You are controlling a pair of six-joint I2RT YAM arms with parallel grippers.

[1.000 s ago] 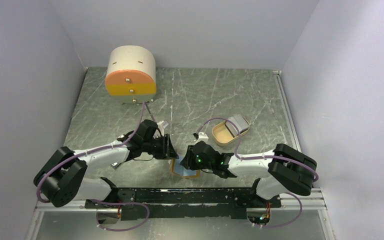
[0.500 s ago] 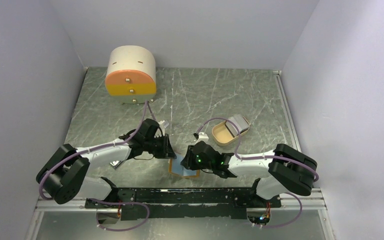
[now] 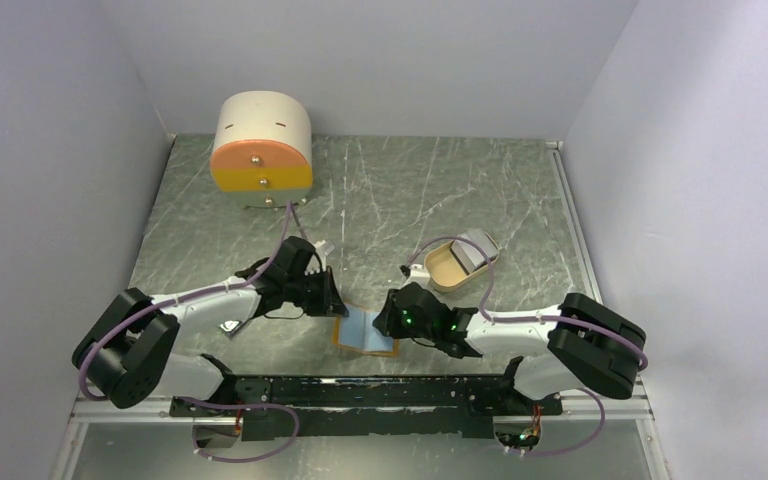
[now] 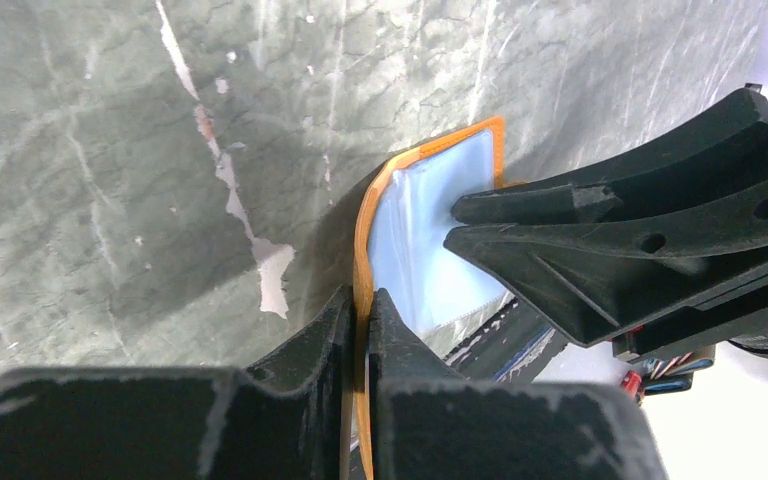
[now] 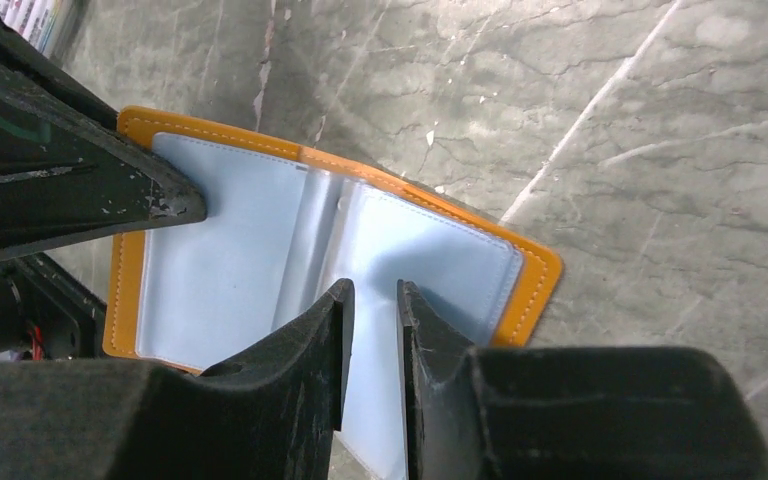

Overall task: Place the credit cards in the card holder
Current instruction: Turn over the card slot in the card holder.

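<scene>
Now opening step: left gripper (image 4: 359,300) clamped on card holder (image 5: 230,270) edge, right gripper (image 5: 372,295) slightly parted over its inside, apparently empty; next, hold it spread

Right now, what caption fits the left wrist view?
Left gripper pinching the orange edge of the opened card holder.

The left arm (image 3: 200,305) and right arm (image 3: 520,332) have white links and bulky black joints, each trailed by a lilac cable (image 3: 289,218). Their fingers (image 5: 290,350) are matte black, wedge-shaped and scuffed. Green lights (image 3: 407,320) glow on the right wrist.
</scene>
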